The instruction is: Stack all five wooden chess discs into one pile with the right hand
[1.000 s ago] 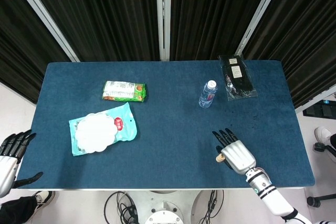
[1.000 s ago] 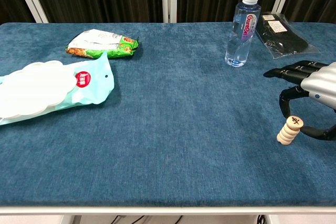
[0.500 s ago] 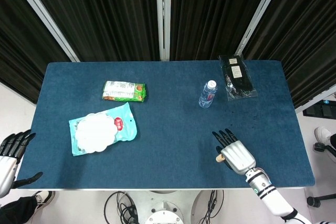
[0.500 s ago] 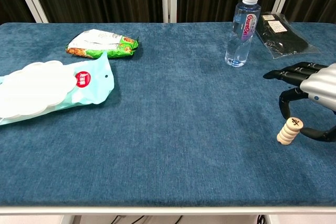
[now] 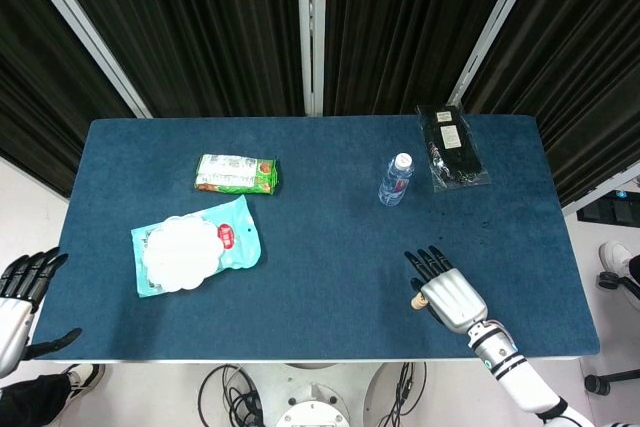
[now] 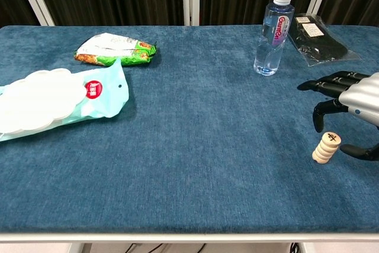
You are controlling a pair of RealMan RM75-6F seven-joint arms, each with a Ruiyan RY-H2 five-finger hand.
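Off the worktop's (image 5: pixel 320 277) left edge, well left of the water bottle (image 6: pixel 271 34): left robot hand (image 5: pixel 22 292) idle, fingers apart, nothing held. Still far left of the bottle: pale blue pack with a white cloud-shaped panel, then a green snack packet (image 6: pixel 115 48) closer in. Bottle upright toward the back; just right of it, a dark flat bagged item (image 6: pixel 320 38). In front of the bottle and somewhat right, toward the near edge: pile of wooden chess discs (image 6: pixel 326 148), stacked upright with a slight lean, a dark character marked on the top disc. Exact count hard to read at this size; no loose discs seen elsewhere, so stacking judged finished or nearly so. Right robot hand (image 6: pixel 349 108) just right of the pile, fingers spread and curved around it, apparently not touching, holding nothing. Discs judged light, stiff, smooth-faced wood; likely to slide on one another and topple at a sideways nudge, though soft cloth underneath should damp slipping. Best hold judged a light pinch across the rim of a single disc, lowered straight down; any withdrawal best made up and away from the leaning side.
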